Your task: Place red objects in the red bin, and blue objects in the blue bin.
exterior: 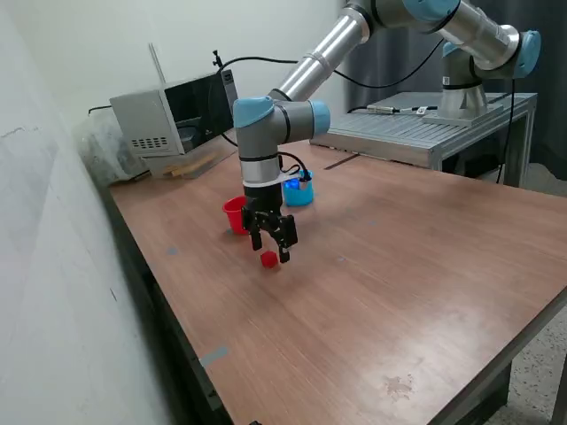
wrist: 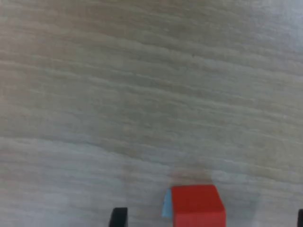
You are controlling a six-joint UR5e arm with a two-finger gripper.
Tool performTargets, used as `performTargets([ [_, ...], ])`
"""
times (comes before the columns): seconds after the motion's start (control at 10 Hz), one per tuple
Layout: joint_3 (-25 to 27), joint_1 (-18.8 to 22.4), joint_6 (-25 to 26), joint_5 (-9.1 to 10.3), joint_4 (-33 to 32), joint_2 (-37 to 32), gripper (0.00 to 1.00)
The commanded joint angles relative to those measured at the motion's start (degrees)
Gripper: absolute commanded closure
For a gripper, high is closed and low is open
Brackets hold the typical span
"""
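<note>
A small red cube (exterior: 268, 258) lies on the wooden table, and it shows in the wrist view (wrist: 198, 206) between the two fingertips. My gripper (exterior: 271, 250) hangs just above it with its jaws open and nothing held. One fingertip (wrist: 118, 217) shows as a dark block beside the cube. The red cup (exterior: 235, 214) stands just behind the gripper, partly hidden by it. The light blue cup (exterior: 299, 192) stands behind the arm, with something dark blue at its rim. No other cube is in view.
A grey box-like device (exterior: 173, 115) and clutter stand at the table's (exterior: 399, 292) far corner. A metal bench (exterior: 425, 133) with the arm's base is at the back on the exterior view's right. A wall runs along the exterior view's left.
</note>
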Motion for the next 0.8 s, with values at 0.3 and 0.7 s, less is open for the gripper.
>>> performTargets([
  [0.3, -0.1, 0.0, -0.1, -0.75, -0.1, 0.1, 1.0],
  [0.7, -0.4, 0.1, -0.2, -2.15, 0.2, -2.6, 1.0],
])
